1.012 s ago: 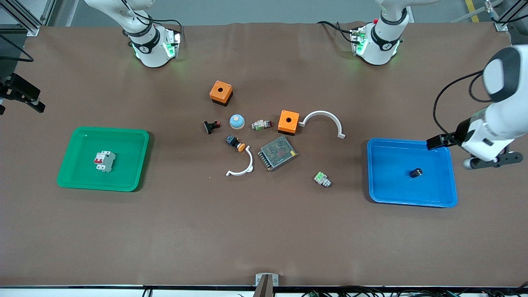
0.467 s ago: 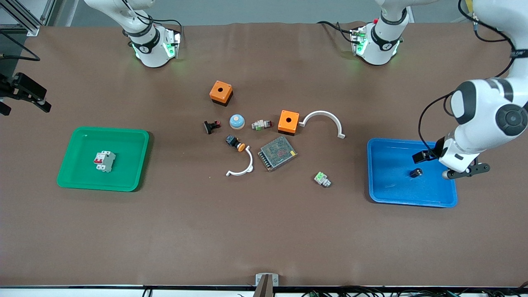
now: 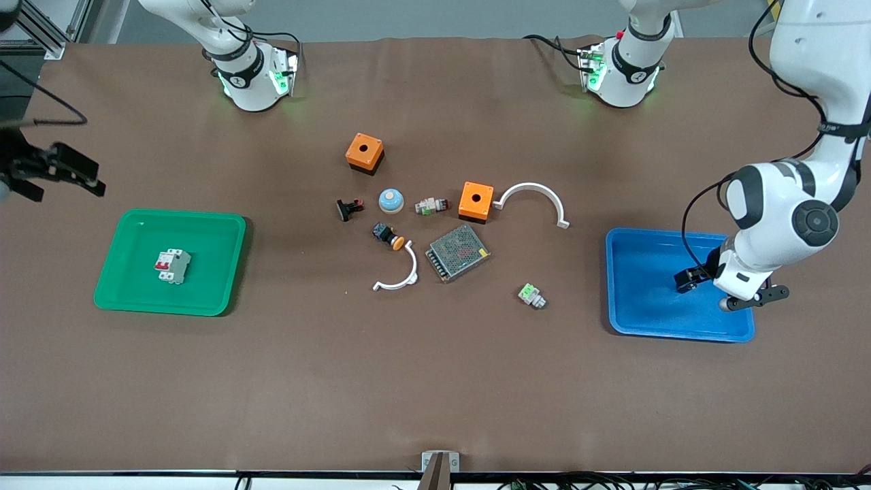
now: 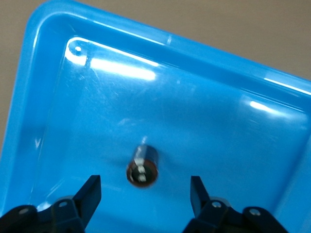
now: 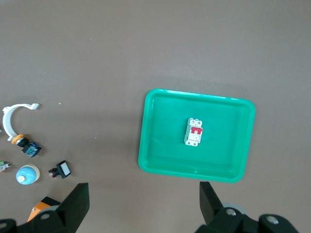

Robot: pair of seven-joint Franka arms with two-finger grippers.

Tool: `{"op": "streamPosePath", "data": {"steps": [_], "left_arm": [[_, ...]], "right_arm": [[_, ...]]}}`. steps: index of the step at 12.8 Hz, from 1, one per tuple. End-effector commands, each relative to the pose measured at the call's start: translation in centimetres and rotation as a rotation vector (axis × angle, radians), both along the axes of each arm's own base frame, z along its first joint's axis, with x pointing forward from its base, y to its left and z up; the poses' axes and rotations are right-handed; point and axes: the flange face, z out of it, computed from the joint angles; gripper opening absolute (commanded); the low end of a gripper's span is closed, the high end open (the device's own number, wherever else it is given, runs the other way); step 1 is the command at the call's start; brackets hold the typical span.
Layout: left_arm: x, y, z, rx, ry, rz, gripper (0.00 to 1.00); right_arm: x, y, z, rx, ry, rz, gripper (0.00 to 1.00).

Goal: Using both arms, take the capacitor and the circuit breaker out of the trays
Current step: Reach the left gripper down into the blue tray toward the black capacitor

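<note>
The capacitor [image 4: 142, 167], a tiny black cylinder with two pale terminals on its end, lies in the blue tray [image 3: 639, 306], which also shows in the left wrist view [image 4: 58, 107]. My left gripper [image 3: 687, 280] is low over it and open [image 4: 144, 183], not touching it. In the front view the gripper hides the capacitor. The breaker [image 3: 172, 265], a white-grey block with a red lever, lies in the green tray [image 3: 224, 272], also in the right wrist view [image 5: 195, 132]. My right gripper [image 3: 64, 182] is open and empty [image 5: 143, 189], up in the air beside the green tray.
Mid-table lie two orange boxes [image 3: 364, 152] [image 3: 475, 200], a blue dome [image 3: 391, 200], a black clip with red [image 3: 349, 208], a black button with orange cap [image 3: 388, 236], two white arcs [image 3: 534, 197] [image 3: 400, 273], a mesh-covered metal box [image 3: 458, 252] and green-white connectors [image 3: 531, 295].
My left gripper has swung in over the blue tray and come down above the capacitor. My right gripper has drifted a little toward the green tray.
</note>
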Motion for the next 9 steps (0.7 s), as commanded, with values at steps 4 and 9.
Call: {"op": "streamPosePath", "data": {"steps": [4, 9], "left_arm": [[0.5, 0.8, -1.6, 0.011, -0.014, 0.005, 0.7], [0.3, 0.7, -2.4, 0.008, 0.002, 0.001, 0.5]], "right_arm": [[2.4, -4.0, -4.2, -0.01, 0.045, -0.07, 1.0], [2.4, -7.5, -13.4, -0.056, 0.122, -0.111, 1.0]]}}
